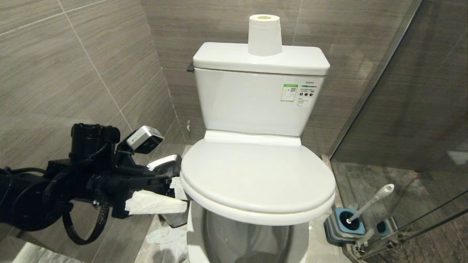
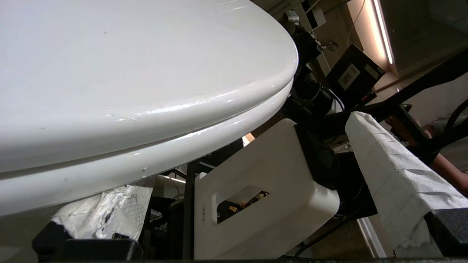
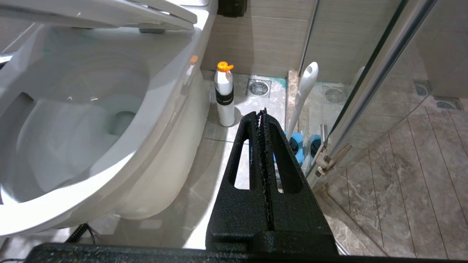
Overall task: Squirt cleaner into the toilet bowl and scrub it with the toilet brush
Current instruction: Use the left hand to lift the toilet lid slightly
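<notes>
The toilet bowl [image 1: 195,233] is under its white seat and lid [image 1: 256,175], both partly raised, so its inside is partly in view. The cleaner is on the floor beside the toilet. The toilet brush [image 1: 369,202] leans in its blue holder [image 1: 345,223] on the floor to the toilet's right. My left gripper [image 1: 181,199] is open at the lid's left edge, its fingers [image 2: 395,175] wrapped in white tissue. In the left wrist view the left gripper [image 2: 241,153] has one tissue-wrapped finger under the seat rim [image 2: 146,157]. My right gripper [image 3: 262,111] is shut and empty, low beside the bowl's outer wall [image 3: 109,146], pointing towards the brush handle [image 3: 305,87].
The white cleaner bottle with an orange cap [image 3: 224,95] stands on the floor beside the toilet. A paper roll [image 1: 264,34] sits on the tank. A steel-lidded bin [image 1: 166,164] and crumpled tissue [image 1: 164,235] lie at the left. A glass partition [image 1: 402,109] closes the right.
</notes>
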You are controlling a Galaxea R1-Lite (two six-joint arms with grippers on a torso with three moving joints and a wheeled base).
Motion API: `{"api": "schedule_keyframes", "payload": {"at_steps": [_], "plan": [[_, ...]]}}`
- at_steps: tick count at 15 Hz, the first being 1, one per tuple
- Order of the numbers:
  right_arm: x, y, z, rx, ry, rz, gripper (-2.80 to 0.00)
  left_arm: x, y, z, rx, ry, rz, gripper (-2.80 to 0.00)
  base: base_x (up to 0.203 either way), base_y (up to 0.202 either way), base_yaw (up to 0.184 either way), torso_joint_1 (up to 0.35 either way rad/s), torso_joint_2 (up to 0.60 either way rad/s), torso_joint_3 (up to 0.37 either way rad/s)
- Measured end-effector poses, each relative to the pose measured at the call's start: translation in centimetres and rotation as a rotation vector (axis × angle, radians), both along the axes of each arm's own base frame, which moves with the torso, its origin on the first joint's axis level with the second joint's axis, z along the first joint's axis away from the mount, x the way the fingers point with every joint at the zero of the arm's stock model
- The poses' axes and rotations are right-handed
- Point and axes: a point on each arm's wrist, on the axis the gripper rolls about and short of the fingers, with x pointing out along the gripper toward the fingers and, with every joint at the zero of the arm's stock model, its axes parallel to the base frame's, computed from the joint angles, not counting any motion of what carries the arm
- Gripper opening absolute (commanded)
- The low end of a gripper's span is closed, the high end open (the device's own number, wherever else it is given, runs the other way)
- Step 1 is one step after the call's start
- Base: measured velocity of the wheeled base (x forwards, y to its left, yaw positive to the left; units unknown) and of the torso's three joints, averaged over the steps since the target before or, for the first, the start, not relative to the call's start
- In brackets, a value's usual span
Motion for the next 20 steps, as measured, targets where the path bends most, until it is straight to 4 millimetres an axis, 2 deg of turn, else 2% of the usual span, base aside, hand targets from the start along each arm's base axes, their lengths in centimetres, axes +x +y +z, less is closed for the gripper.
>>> {"api": "schedule_keyframes", "payload": {"at_steps": [4,9,12,15,20], "plan": [[0.0,0.0,0.0,0.0,-0.001,0.0,-2.8,1.3,-0.3,1.9,-0.006,-0.011,0.016,0.0,0.0,0.0,0.0,0.0,0.0,0.0],[0.0,0.0,0.0,0.0,0.0,0.0,-2.8,2.7,-0.6,5.5,-0.019,-0.017,0.032,0.0,0.0,0.0,0.0,0.0,0.0,0.0],[0.0,0.0,0.0,0.0,0.0,0.0,-2.8,3.1,-1.8,7.3,-0.024,-0.023,0.027,0.0,0.0,0.0,0.0,0.0,0.0,0.0],[0.0,0.0,0.0,0.0,0.0,0.001,-2.8,3.6,-3.2,8.4,-0.028,-0.059,0.06,0.0,0.0,0.0,0.0,0.0,0.0,0.0],[0.0,0.0,0.0,0.0,0.0,-0.001,-2.8,4.7,-4.0,9.0,-0.03,-0.091,0.131,0.0,0.0,0.0,0.0,0.0,0.0,0.0]]}}
